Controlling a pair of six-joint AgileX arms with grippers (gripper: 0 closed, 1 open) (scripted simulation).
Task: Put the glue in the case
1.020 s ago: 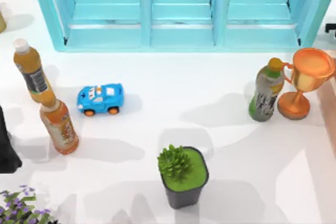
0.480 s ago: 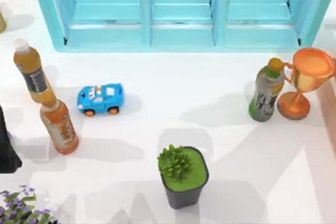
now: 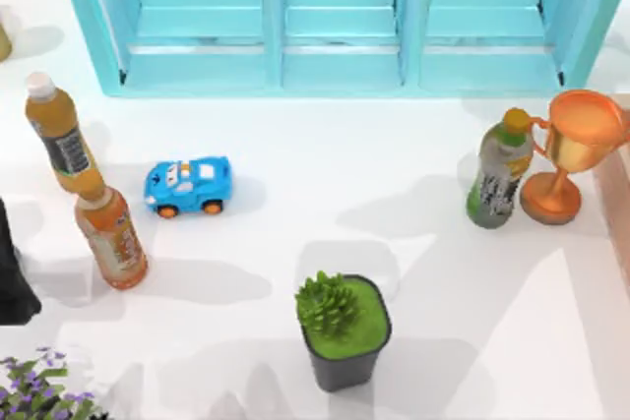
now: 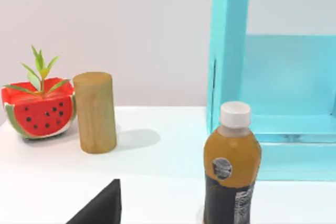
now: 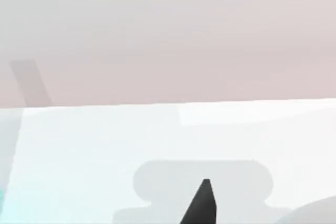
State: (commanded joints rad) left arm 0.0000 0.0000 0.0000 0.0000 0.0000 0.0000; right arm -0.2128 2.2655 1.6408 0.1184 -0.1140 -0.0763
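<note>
The case [image 3: 335, 46] is a large light turquoise cabinet with three compartments along the table's far edge; its end wall and one compartment [image 4: 273, 77] appear in the left wrist view. The glue is out of view. My left arm [image 3: 12, 282] is a dark shape at the table's left edge, and a dark part of my left gripper [image 4: 100, 208] sits low in the left wrist view. A dark tip of my right gripper [image 5: 202, 205] hangs over bare white table.
Two orange bottles [image 3: 59, 135] [image 3: 110, 228] stand at the left beside a blue toy car [image 3: 189, 185]. A green bottle [image 3: 500, 169] and orange trophy [image 3: 571, 150] stand at the right. A potted plant [image 3: 340, 327] sits front centre. A wooden cylinder [image 4: 94, 113] and watermelon pot [image 4: 38, 109] stand left of the case.
A dark bit at the top view's right edge beside the case has slipped out of view, and the shadows on the table's right have shifted. The objects have not moved.
</note>
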